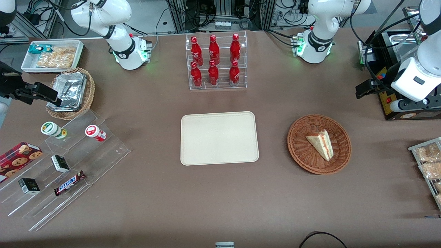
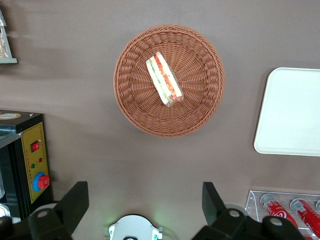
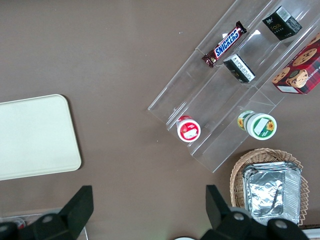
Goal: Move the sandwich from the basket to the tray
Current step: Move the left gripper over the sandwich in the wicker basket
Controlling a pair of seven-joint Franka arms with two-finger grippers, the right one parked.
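The sandwich (image 1: 322, 143), a pale bread wedge with red and green filling, lies in the reddish-brown wicker basket (image 1: 299, 151) toward the working arm's end of the table. The cream tray (image 1: 219, 137) lies flat beside the basket, at the table's middle, with nothing on it. My left gripper (image 1: 361, 92) hangs high above the table, farther from the front camera than the basket and apart from it. In the left wrist view its fingers (image 2: 75, 200) stand wide open and empty, with the sandwich (image 2: 164, 79), the basket (image 2: 135, 110) and part of the tray (image 2: 292, 110) below.
A clear rack of red bottles (image 1: 216, 62) stands farther back than the tray. A black control box (image 1: 396, 106) sits near the gripper. Snack packets (image 1: 427, 162) lie at the working arm's table edge. An acrylic stepped display (image 1: 62, 162) and a foil-lined basket (image 1: 70, 93) are toward the parked arm's end.
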